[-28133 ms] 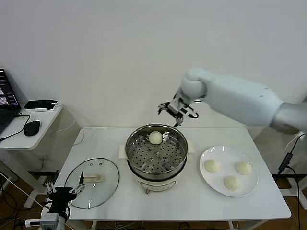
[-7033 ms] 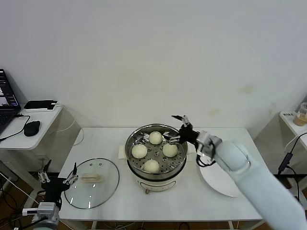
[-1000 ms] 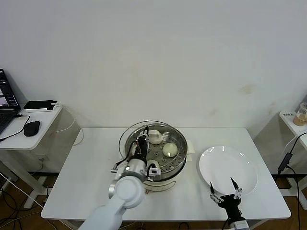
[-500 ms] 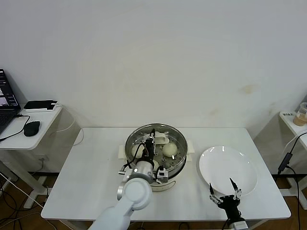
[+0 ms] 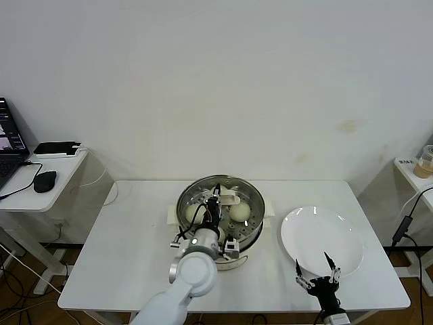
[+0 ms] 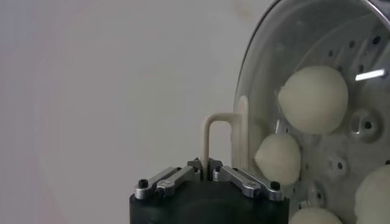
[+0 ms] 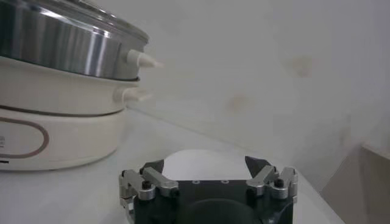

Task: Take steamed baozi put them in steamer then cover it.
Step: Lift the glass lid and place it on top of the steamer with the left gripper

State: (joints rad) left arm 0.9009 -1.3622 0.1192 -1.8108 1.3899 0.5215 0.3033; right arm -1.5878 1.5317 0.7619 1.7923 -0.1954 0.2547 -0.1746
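The steamer (image 5: 252, 229) stands mid-table, and the glass cover (image 5: 249, 195) lies over its mouth, on or just above the rim. My left gripper (image 5: 217, 197) is shut on the cover's cream-white handle (image 6: 217, 127). Through the glass show the steamed baozi (image 5: 238, 211), and several of them (image 6: 313, 99) appear in the left wrist view beside my left gripper (image 6: 206, 165). My right gripper (image 5: 318, 276) waits open and empty at the table's front edge, near the plate. From the right wrist, the steamer is seen off to the left (image 7: 67, 52).
An empty white plate (image 5: 322, 238) lies right of the steamer. A side table at the far left carries a laptop (image 5: 8, 145) and a mouse (image 5: 44, 180). A cup (image 5: 426, 160) stands on a shelf at the far right.
My left gripper has carried the cover to the right, from the table left of the steamer to centred over the pot. The right arm has moved down from the steamer to the table's front edge.
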